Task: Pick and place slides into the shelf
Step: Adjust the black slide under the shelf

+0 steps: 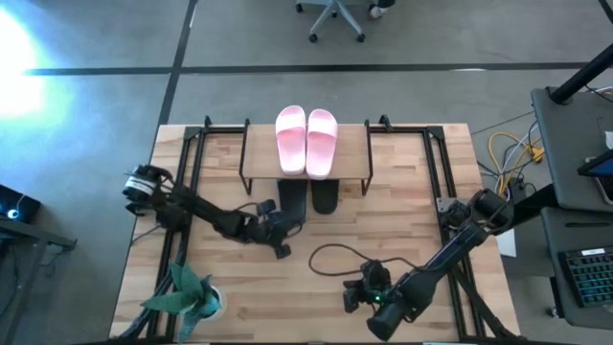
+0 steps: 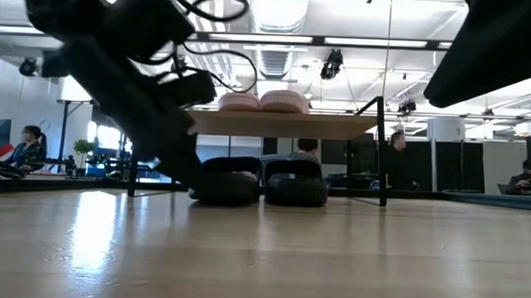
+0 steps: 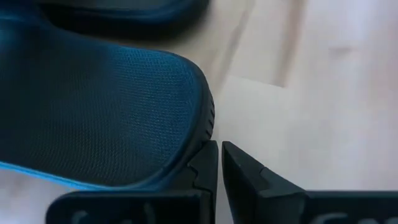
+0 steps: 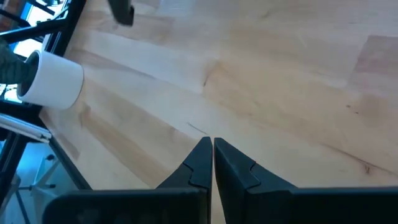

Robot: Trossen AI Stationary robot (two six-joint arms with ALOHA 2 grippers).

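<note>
Left gripper (image 1: 283, 230): low on the table at about 7 o'clock from the shelf (image 1: 257, 169), fingers (image 3: 205, 168) pressed nearly together with only a thin slit between them, nothing held; its tips sit just beside the heel end of the left dark slide (image 1: 292, 196), whose edge lies against the side of one finger in the left wrist view. Dark slides: two, grey-black with a fine mesh-textured footbed (image 3: 93, 106), lying side by side on the table under the shelf's top board, the right dark slide (image 1: 325, 195) next to the first; long axes run 12 to 6 o'clock, heel ends sticking out at the 6 o'clock side. Pink slides (image 1: 306, 140): a light pair, side by side on the top board, same 12-to-6 lie. Right gripper (image 1: 352, 297): at the table's 5 o'clock area, well apart from the shelf, fingers (image 4: 200, 163) closed to a hairline gap over bare wood, empty. Potted plant (image 1: 189, 295): 7 o'clock corner.
</note>
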